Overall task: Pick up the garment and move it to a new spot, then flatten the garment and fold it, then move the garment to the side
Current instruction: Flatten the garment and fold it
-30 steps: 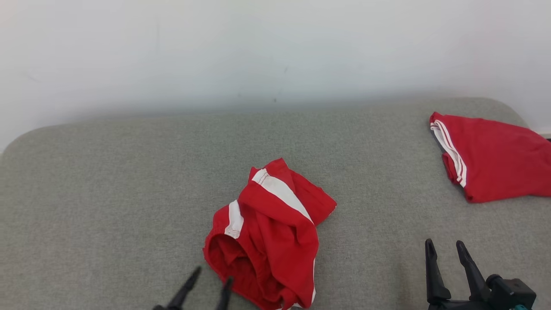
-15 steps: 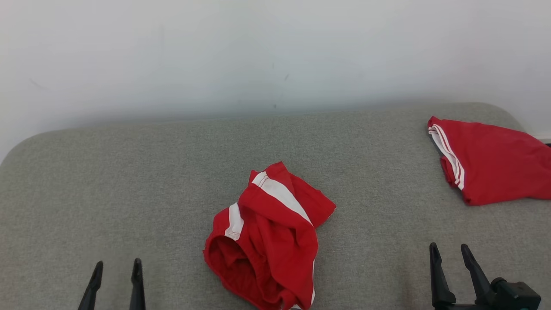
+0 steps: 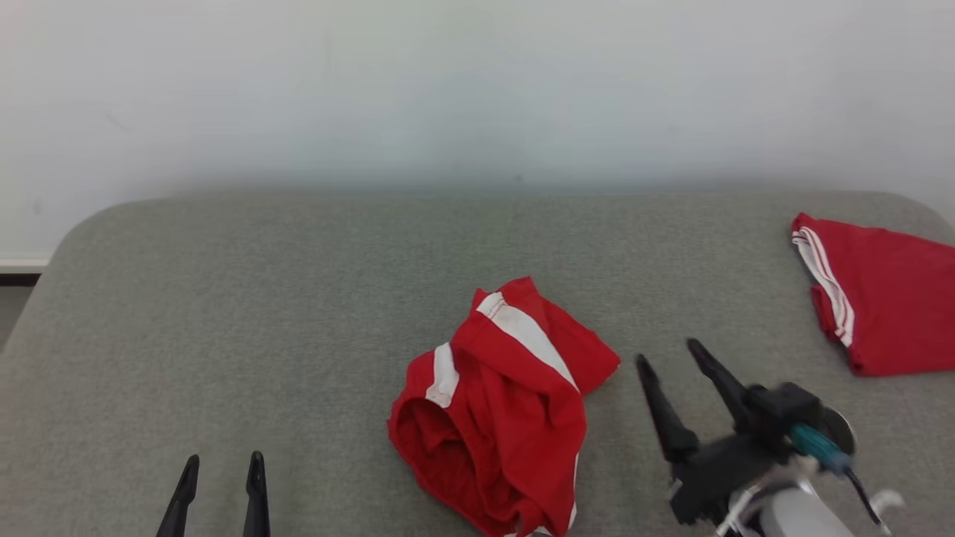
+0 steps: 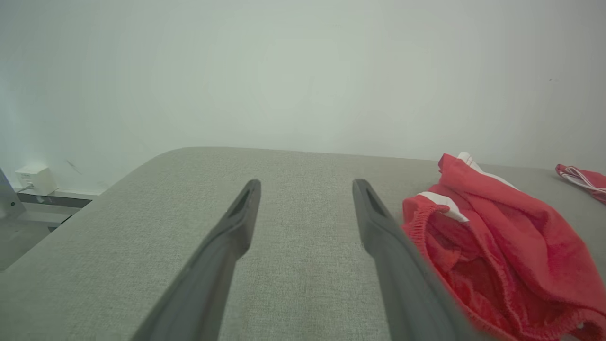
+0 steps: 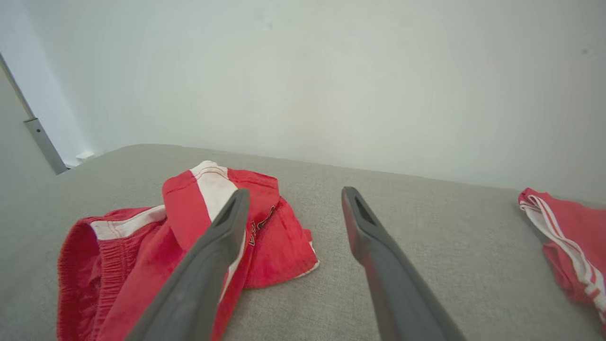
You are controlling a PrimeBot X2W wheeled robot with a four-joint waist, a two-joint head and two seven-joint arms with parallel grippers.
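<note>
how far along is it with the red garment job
Done: nothing visible yet; the crumpled red garment lies bunched up. A second red garment lies flat at the right edge. In hand: the left end effector and right end effector are open and empty, the right one beside the heap. Left: grasping, moving, flattening, folding, setting aside.

1. You have bright, even, diffuse light in every view; the white wall (image 3: 477, 89) is washed out, with a faint greenish cast.
2. Shadows are soft: a dim band where the wall meets the grey cushion (image 3: 224, 298).
3. In your head view the right gripper (image 3: 667, 351) and its wrist are smeared by motion blur.
4. Your wrist views bow the cushion's far edge.
</note>
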